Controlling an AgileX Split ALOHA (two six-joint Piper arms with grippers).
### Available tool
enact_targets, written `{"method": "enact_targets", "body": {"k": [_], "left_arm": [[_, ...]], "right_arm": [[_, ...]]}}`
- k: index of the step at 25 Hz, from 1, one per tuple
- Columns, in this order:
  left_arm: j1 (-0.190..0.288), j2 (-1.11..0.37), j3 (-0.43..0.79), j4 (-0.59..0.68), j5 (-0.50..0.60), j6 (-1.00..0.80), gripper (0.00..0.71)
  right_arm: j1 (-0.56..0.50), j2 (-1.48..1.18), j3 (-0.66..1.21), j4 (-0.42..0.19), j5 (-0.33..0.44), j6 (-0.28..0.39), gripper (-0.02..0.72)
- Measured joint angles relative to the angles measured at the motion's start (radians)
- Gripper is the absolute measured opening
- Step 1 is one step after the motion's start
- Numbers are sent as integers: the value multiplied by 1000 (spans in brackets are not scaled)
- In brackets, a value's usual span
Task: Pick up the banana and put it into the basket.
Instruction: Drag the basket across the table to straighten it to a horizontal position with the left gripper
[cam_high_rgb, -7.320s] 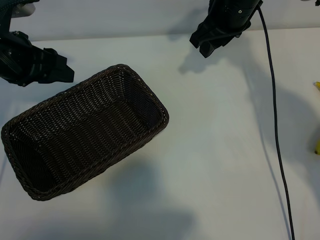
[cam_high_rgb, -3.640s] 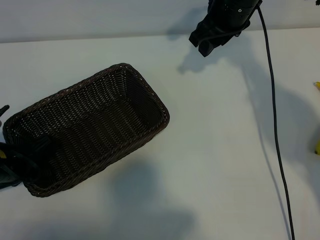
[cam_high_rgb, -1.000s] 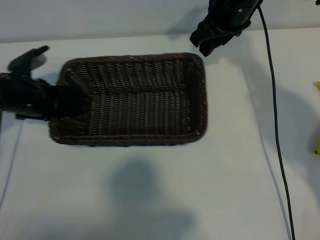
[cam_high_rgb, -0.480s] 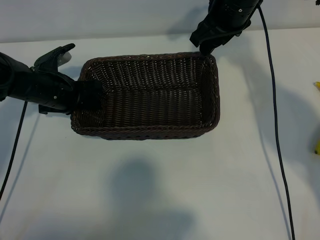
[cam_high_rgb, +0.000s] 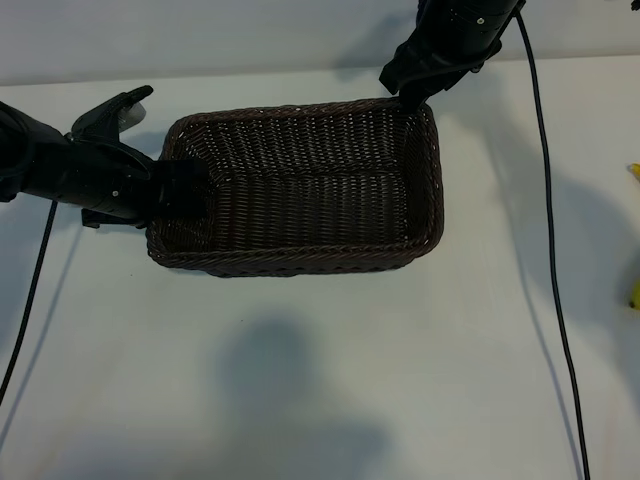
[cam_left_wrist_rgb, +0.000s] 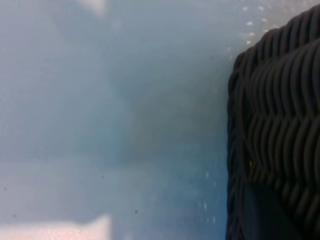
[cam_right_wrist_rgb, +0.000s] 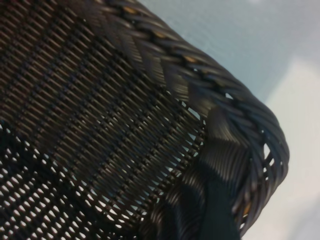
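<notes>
The dark brown wicker basket (cam_high_rgb: 300, 185) lies lengthwise across the middle of the table. My left gripper (cam_high_rgb: 183, 190) is shut on its left end wall, whose weave fills one side of the left wrist view (cam_left_wrist_rgb: 275, 125). My right gripper (cam_high_rgb: 403, 85) hangs open over the basket's far right corner with nothing in it. That corner fills the right wrist view (cam_right_wrist_rgb: 210, 100); I cannot tell whether the gripper touches it. Of the banana (cam_high_rgb: 634, 293) only yellow slivers show at the table's right edge, far from both grippers.
A black cable (cam_high_rgb: 548, 240) runs from the right arm down the table's right side to the front edge. Another cable (cam_high_rgb: 28, 300) trails from the left arm toward the front left. The table is a white surface (cam_high_rgb: 330, 380).
My left gripper has dragged the basket to the right and turned it, so its far right corner now sits under my right gripper. The right arm has stayed still.
</notes>
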Motion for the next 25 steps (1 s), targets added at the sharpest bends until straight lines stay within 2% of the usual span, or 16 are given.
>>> {"method": "enact_targets", "body": {"k": [2,6,8,19,25], "left_arm": [[0,2,-9,-1,18,-6,249],[-1,7,-34,-2,59,-29,526],[-1,7,-44,-4,73,-35,590],[-1,-1,-51,14,122,-46,598],[-1,-92,-51,202,150,-196,597]], "right_arm": [[0,0,0,0,0,0,502],[0,0,0,-1,0,0,502],[0,0,0,-1,0,0,502],[0,0,0,-1,0,-1,502],[0,0,0,-2,0,-1,502]]}}
